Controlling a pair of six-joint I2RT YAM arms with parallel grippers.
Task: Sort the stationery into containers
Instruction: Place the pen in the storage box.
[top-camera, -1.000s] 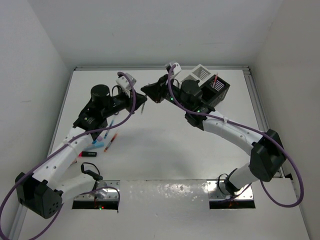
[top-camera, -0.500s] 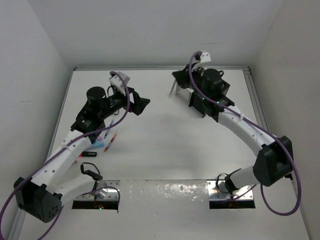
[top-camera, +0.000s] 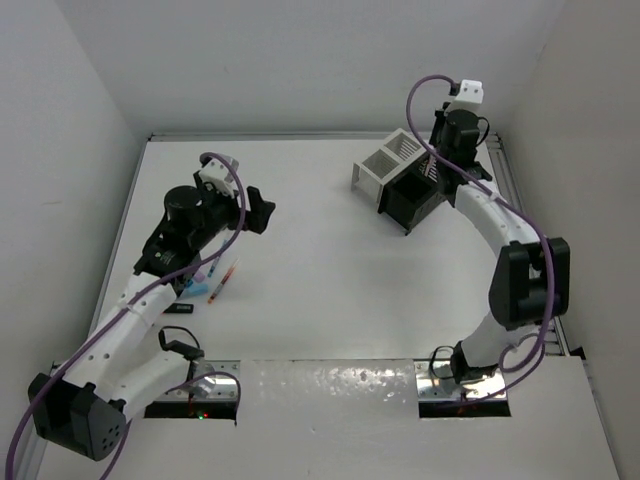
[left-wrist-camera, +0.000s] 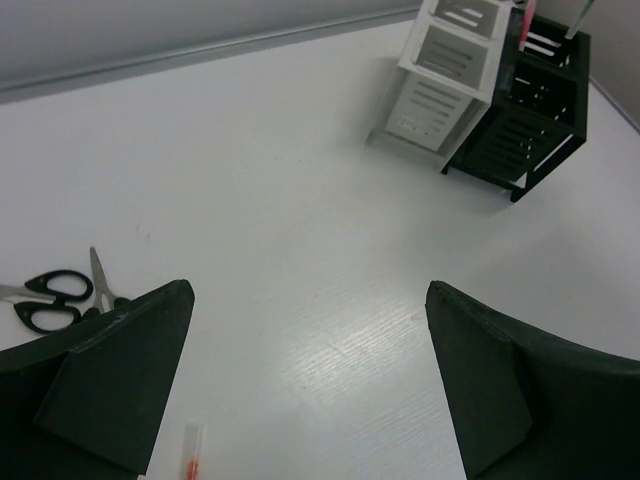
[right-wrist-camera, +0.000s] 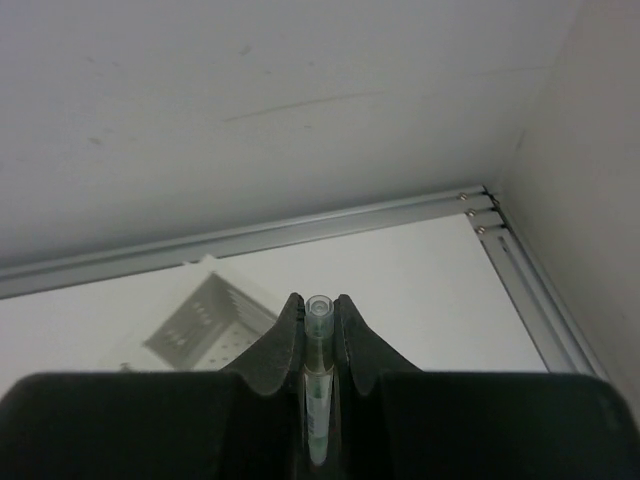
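Note:
My right gripper (right-wrist-camera: 318, 303) is shut on a thin clear pen with green inside (right-wrist-camera: 318, 345). In the top view it (top-camera: 441, 160) hangs over the joined containers, the white one (top-camera: 383, 163) and the black one (top-camera: 413, 197), at the back right. A pink pen (left-wrist-camera: 522, 14) stands in the black container (left-wrist-camera: 530, 110). My left gripper (left-wrist-camera: 310, 380) is open and holds nothing, above bare table at the left (top-camera: 260, 212). Black-handled scissors (left-wrist-camera: 45, 296) lie to its left. An orange pen (left-wrist-camera: 190, 455) lies just below the jaws.
More pens (top-camera: 222, 283) and a small black item (top-camera: 178, 308) lie beside the left arm. A metal rail (top-camera: 505, 200) runs along the table's right edge, close to the containers. White walls close in the back and sides.
The two grippers met at mid-table. The left one then opened and drew back to the left. The right arm swung the pen to the back right, over the containers.

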